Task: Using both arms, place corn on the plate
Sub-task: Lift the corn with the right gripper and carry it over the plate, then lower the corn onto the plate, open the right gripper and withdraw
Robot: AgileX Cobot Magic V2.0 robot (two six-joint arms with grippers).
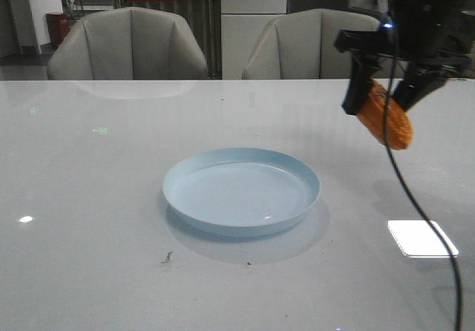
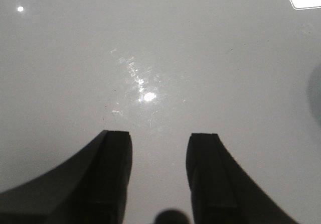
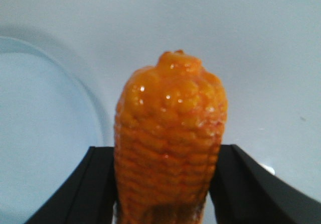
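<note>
Only R wrist view shows corn (image 3: 169, 148) tip w/ plate (image 3: 35, 133) beside.

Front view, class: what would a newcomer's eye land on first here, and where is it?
The orange corn stands out first, held up off the table by the right gripper at the right, tilted with one end pointing down. Next comes the pale blue plate, empty in the middle of the table, to the corn's left and lower.

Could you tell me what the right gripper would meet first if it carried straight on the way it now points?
Probably bare table just beside the plate rim; the corn tip would touch first. Depth is unclear.
</note>
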